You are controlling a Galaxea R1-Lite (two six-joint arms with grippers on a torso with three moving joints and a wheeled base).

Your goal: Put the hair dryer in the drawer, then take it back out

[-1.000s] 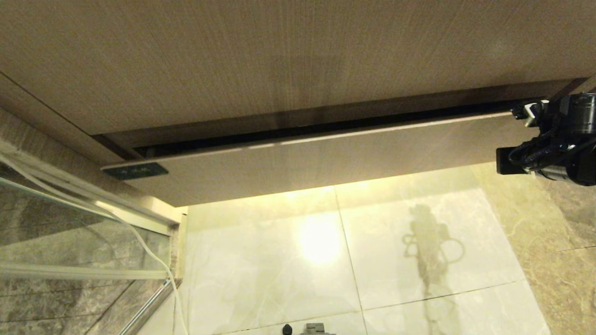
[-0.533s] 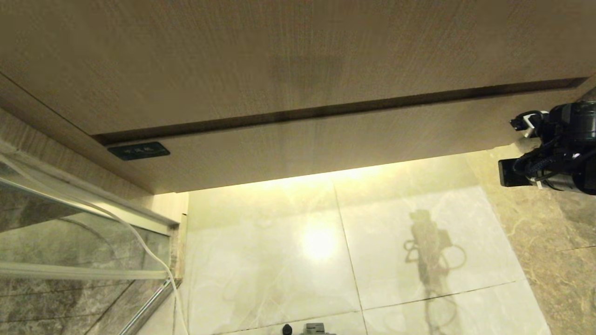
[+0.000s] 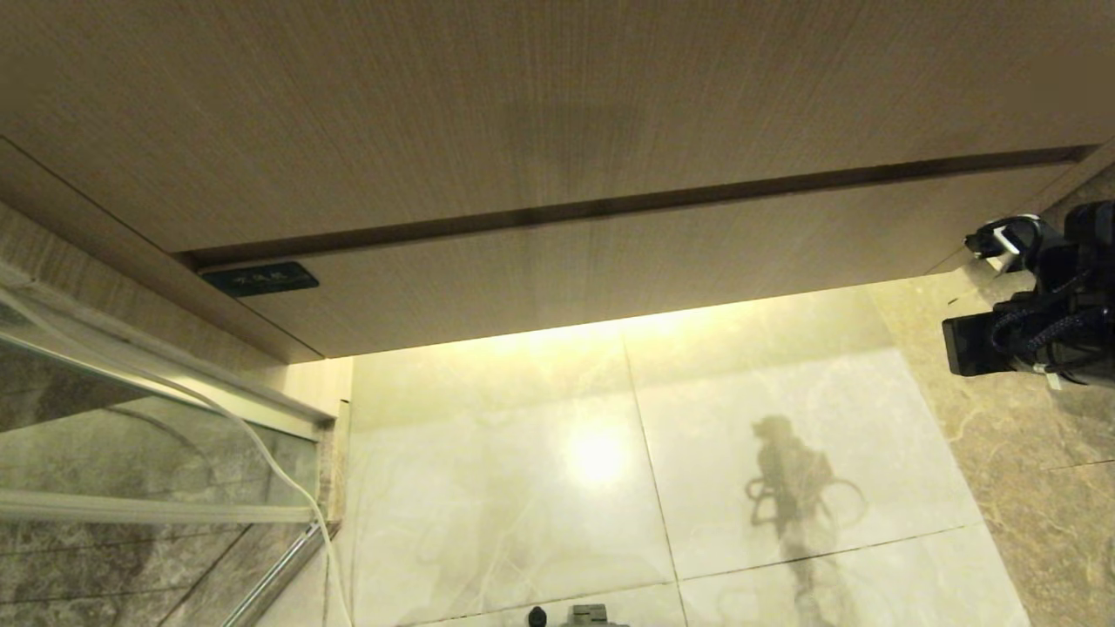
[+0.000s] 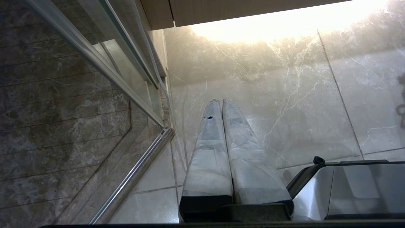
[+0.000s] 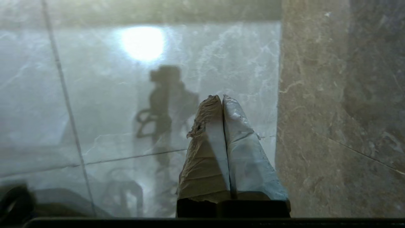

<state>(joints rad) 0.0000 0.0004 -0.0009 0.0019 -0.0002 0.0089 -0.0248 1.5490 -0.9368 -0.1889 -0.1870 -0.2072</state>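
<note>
Shut now where a dark gap stood along its top edge a second ago, the drawer (image 3: 610, 279) sits flush under the tall wood-grain panel (image 3: 523, 104), and the right gripper (image 5: 222, 98) has drawn back and down from the drawer's right end. Nearest to that claw, in its own wrist view, is only pale tiled floor (image 5: 104, 104) carrying the arm's shadow; its two taped fingers (image 5: 207, 126) are pressed together with nothing between them. Beyond and to the claw's left in the head view, the drawer's narrow front runs long from side to side, its long axis slightly tilted across the frame, the small dark label (image 3: 259, 279) at the end farthest from the claw. The hair dryer shows in no view, so which way its barrel points cannot be told; judging by the closed drawer and the empty claw, it probably lies inside, which would mean the putting-in half is finished and the taking-out half calls for pulling the drawer open again. Farther off, on the robot's other side, the left gripper (image 4: 221, 101) hangs parked over the floor beside a glass partition (image 4: 79, 57), fingers together and empty.
</note>
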